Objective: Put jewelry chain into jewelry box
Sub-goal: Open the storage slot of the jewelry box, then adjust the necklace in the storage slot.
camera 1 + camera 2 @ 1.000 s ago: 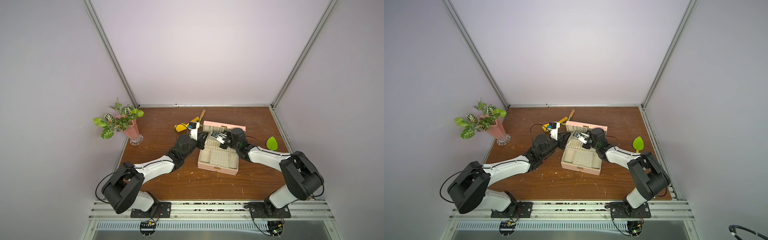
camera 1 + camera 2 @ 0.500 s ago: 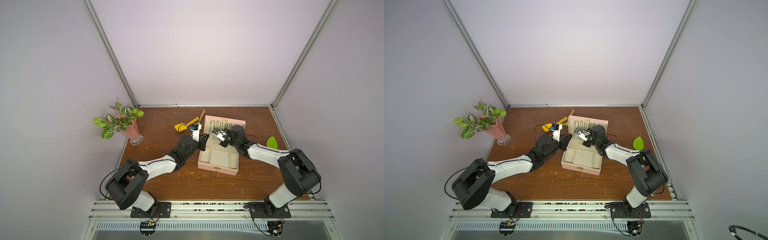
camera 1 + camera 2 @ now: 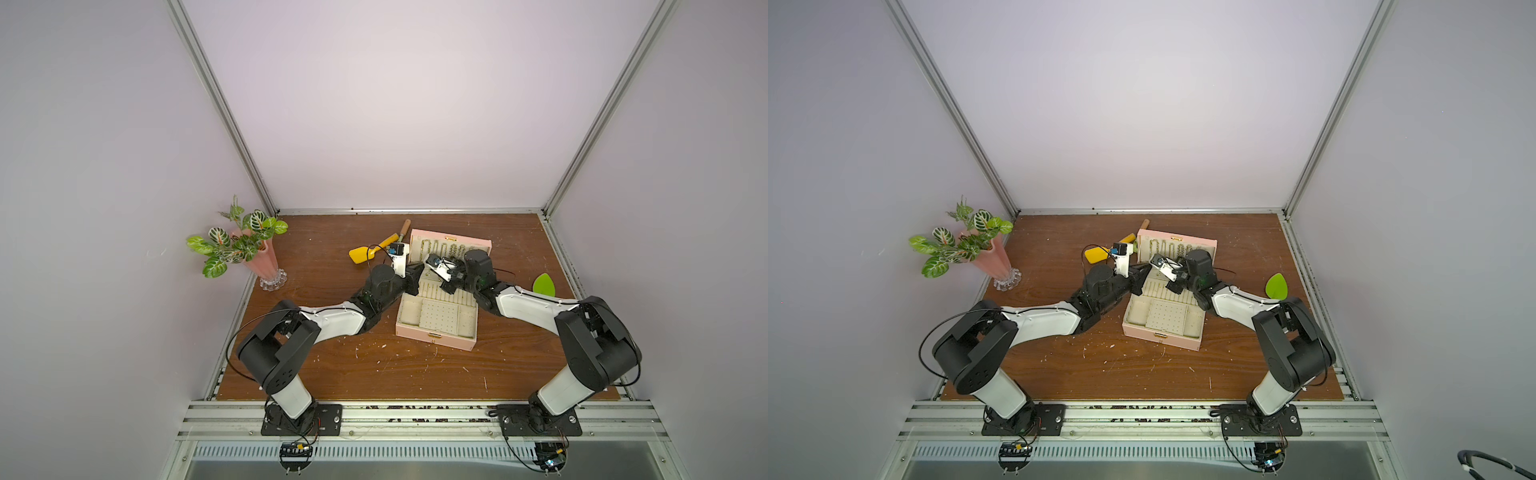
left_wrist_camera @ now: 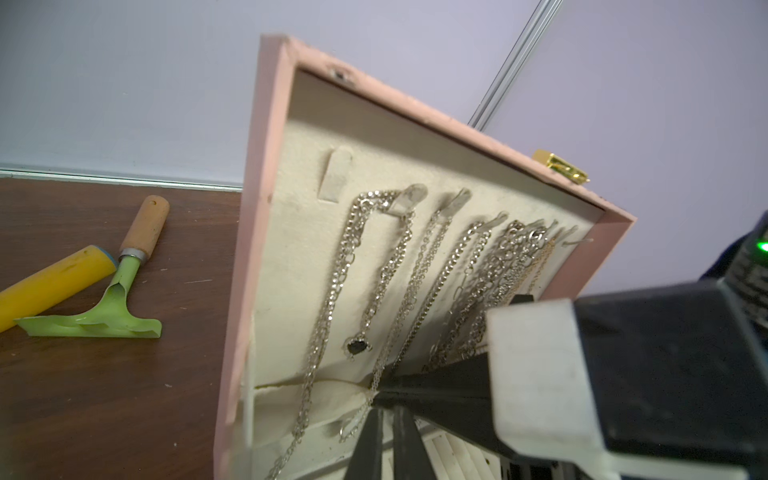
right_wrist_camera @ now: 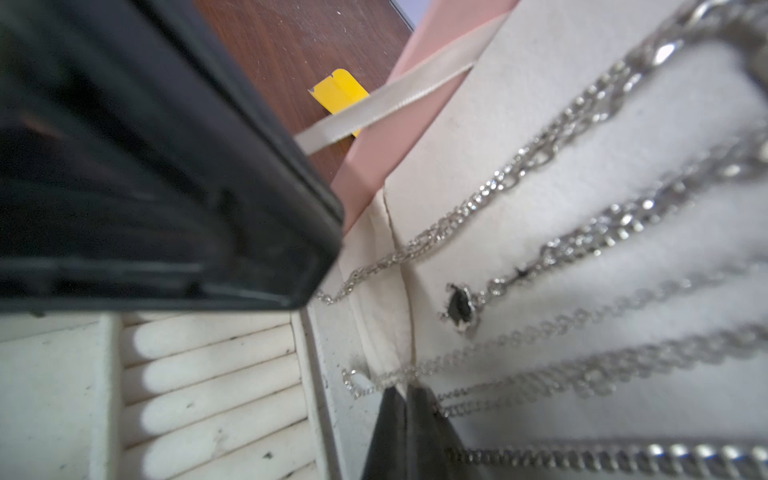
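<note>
**Chain hung, tail tuck in hand**

Box (image 3: 434, 338) sits open just right of frame centre in both top views. Its lid (image 3: 451, 238) is raised along the box's upper edge. Both claws meet at the lid's base.

Right claw (image 5: 405, 395): bottom centre of the right wrist view, tips fully together. It looks pinched on the thin chain (image 5: 359, 380) beside the pocket (image 5: 386, 320) seam. It's blurry there, so the grip is probable, not certain.

Left claw (image 4: 388, 415): bottom centre of the left wrist view, slightly open, a narrow gap between the tips with nothing seen in it. It sits just beside the chain's slack loop; I can't tell if they touch.

Chain location: inside the box. The upper end appears to be on a lid hook (image 4: 455, 199). It hangs down the lid among the other chains (image 4: 490, 266), with its lower end at the pocket mouth.

Step, my read: late stage, stowing the loose tail in the pocket.

Next, as I see it:
- Feed the tail down into the pocket.
- Open the right claw and back straight out.
- Keep moves small. The neighbours hang close, and a snagged link could drag one off its hook.
- The left claw could hold the pocket lip open if needed.
</note>
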You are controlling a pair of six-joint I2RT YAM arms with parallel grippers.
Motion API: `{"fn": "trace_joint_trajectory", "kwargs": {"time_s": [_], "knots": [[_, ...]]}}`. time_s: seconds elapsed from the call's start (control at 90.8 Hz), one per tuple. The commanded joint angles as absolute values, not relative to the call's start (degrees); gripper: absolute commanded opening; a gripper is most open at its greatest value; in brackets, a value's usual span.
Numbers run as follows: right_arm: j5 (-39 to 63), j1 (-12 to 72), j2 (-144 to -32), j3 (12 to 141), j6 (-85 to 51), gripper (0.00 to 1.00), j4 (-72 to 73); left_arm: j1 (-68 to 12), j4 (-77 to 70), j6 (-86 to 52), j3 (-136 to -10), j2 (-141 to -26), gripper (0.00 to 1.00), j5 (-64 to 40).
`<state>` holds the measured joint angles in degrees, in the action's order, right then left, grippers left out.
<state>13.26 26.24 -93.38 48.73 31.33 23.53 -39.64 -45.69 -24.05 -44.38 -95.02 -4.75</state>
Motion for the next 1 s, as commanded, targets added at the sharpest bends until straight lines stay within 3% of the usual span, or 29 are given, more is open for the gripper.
{"fn": "trace_joint_trajectory", "kwargs": {"time_s": [0.0,0.297,0.749,0.991], "knots": [[15.52,25.8,-92.2,49.73,29.3,0.0,30.64,-40.9,-48.75,-24.52,-46.42,-96.47,0.12,-5.09],[16.61,25.58,-92.82,49.57,27.98,0.0,31.83,-41.12,-51.0,-24.5,-49.42,-100.87,0.12,-3.51],[17.84,25.57,-93.26,49.18,26.55,0.0,33.29,-42.6,-53.81,-20.85,-51.43,-105.02,0.26,6.57],[17.84,25.49,-92.97,48.53,26.38,0.0,34.03,-42.89,-53.92,-20.42,-52.79,-106.12,0.22,9.47]]}}
